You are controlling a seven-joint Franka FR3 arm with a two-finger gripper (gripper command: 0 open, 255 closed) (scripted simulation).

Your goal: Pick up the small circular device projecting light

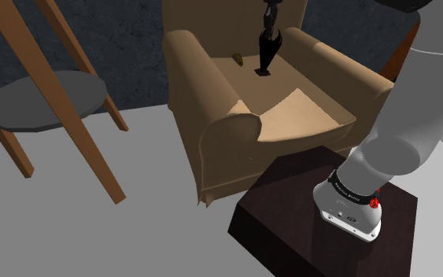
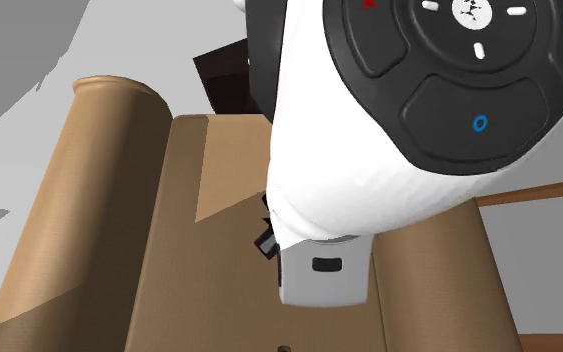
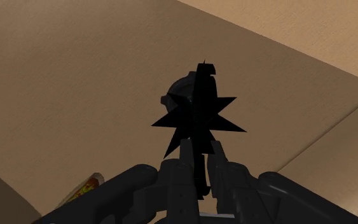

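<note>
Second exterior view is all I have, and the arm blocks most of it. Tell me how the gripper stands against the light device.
Observer: In the wrist view the gripper is shut on the black star-shaped device, its thin edge clasped between the fingers.
Operator: Report anything else lying on the seat.
Observer: The shoulder view shows a small yellowish item at the back of the tan armchair seat, apart from the device.
Operator: Name what stands beside the chair.
Observer: A round grey table stands to the shoulder view's left of the armchair.
</note>
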